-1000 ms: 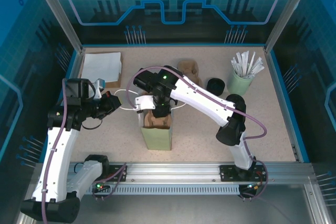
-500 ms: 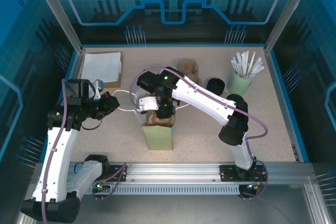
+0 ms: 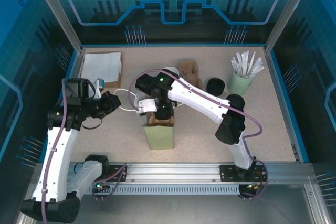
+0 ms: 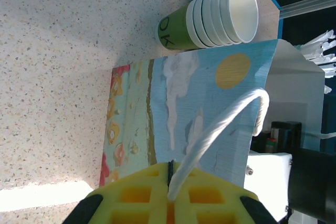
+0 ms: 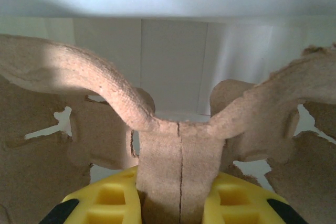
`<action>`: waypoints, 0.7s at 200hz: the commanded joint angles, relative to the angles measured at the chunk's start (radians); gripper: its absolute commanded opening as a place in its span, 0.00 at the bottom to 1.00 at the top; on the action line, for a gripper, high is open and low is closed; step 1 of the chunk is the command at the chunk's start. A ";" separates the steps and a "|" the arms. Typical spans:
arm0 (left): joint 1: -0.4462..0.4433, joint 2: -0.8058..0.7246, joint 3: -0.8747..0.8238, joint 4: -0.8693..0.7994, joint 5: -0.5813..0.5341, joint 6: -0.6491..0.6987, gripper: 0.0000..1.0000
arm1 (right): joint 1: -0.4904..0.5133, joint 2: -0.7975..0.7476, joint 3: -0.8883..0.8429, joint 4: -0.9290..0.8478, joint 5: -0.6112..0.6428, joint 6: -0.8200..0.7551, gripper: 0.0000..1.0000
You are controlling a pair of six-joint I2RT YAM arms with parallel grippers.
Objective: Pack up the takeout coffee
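A green paper bag [image 3: 160, 139] stands upright at the table's middle. My right gripper [image 3: 160, 110] is above its mouth, shut on the centre tab of a brown pulp carrier [image 5: 178, 145]. The carrier hangs inside the bag's white walls [image 5: 173, 51]. My left gripper [image 3: 112, 103] is to the bag's left, shut on its white rope handle [image 4: 226, 121]. It pulls the loop out from the printed side [image 4: 210, 93]. The takeout coffee [image 4: 210, 17], a green cup with white inside and several nested rims, stands upright behind the bag. Its white rim [image 3: 170, 70] peeks past my right arm.
A second pulp carrier [image 3: 189, 70] lies at the back centre. A dark round thing [image 3: 215, 85] sits to its right. A pale green cup of white straws [image 3: 242, 80] stands back right. White napkins [image 3: 102, 66] lie back left.
My right gripper has gone down with the carrier, which now sits deeper in the bag. The left gripper still holds the handle in about the same place.
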 commanded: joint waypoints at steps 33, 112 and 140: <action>0.000 -0.011 0.030 0.001 -0.003 -0.011 0.09 | -0.025 0.008 -0.067 0.041 -0.011 -0.029 0.22; 0.000 -0.004 0.034 0.014 0.014 -0.014 0.09 | -0.048 0.056 -0.145 0.104 -0.004 -0.042 0.23; 0.001 -0.004 0.033 0.018 0.010 -0.016 0.09 | -0.054 0.064 -0.172 0.121 -0.008 -0.042 0.23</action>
